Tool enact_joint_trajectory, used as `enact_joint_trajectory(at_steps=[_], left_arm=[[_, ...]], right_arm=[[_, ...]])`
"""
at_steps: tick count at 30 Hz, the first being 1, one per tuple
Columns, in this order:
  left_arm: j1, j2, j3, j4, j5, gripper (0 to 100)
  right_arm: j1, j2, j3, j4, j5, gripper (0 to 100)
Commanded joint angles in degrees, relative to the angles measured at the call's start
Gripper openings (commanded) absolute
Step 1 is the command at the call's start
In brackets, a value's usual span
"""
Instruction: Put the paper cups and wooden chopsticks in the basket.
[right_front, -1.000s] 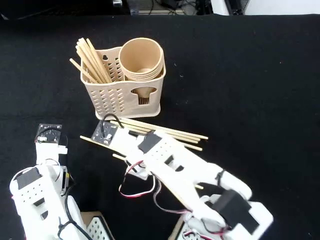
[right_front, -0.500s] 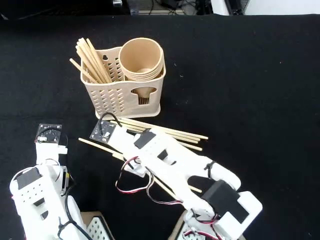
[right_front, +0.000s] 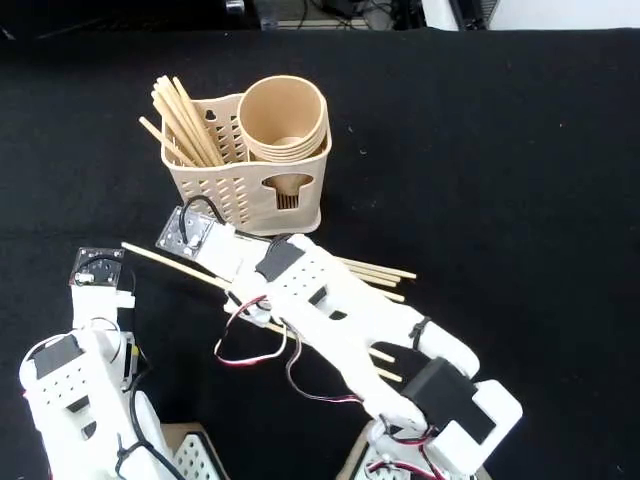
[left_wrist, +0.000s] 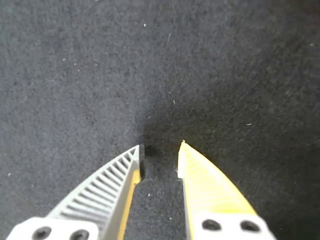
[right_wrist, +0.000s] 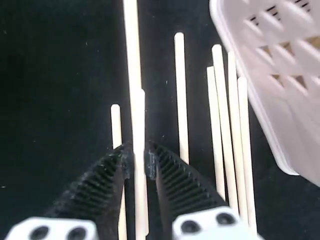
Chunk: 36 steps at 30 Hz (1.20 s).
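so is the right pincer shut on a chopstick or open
Shut on two chopsticks. In the right wrist view the right pincer is closed tight on two chopsticks lying one over the other; the other chopsticks lie outside it.

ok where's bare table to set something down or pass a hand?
Widest free patch: table right of the basket and the loose chopsticks. Also bare: the strip left of the basket, ahead of the left gripper. Crowded: in front of the basket, where the right gripper holds two chopsticks among the loose ones.
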Motion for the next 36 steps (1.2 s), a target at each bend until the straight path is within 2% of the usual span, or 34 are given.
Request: enact_joint_trajectory(at_steps=[1, 11, 20, 26, 32, 36], left_arm=[[0.6, -0.4, -0.2, -0.7, -0.5, 14], [0.5, -0.4, -0.2, -0.7, -0.5, 14], [0.7, -0.4, -0.2, -0.7, -0.5, 14], [0.7, -0.4, -0.1, -0.7, -0.5, 14], [0.7, -0.4, 0.1, -0.7, -0.5, 14], [0.7, -0.4, 0.1, -0.7, -0.5, 14]], right_arm=[[0.3, -0.4, -1.5, -0.6, 0.0, 1.2], [0.2, -5.9, -2.5, 3.7, -0.4, 1.2], [0.2, -21.7, -15.0, 18.1, -0.4, 1.2], [0.2, -25.6, -26.9, 23.6, -2.1, 1.2], [0.1, -25.6, -39.4, 21.5, -7.5, 1.2], [-0.4, -25.6, -42.7, 12.4, -9.2, 1.3]])
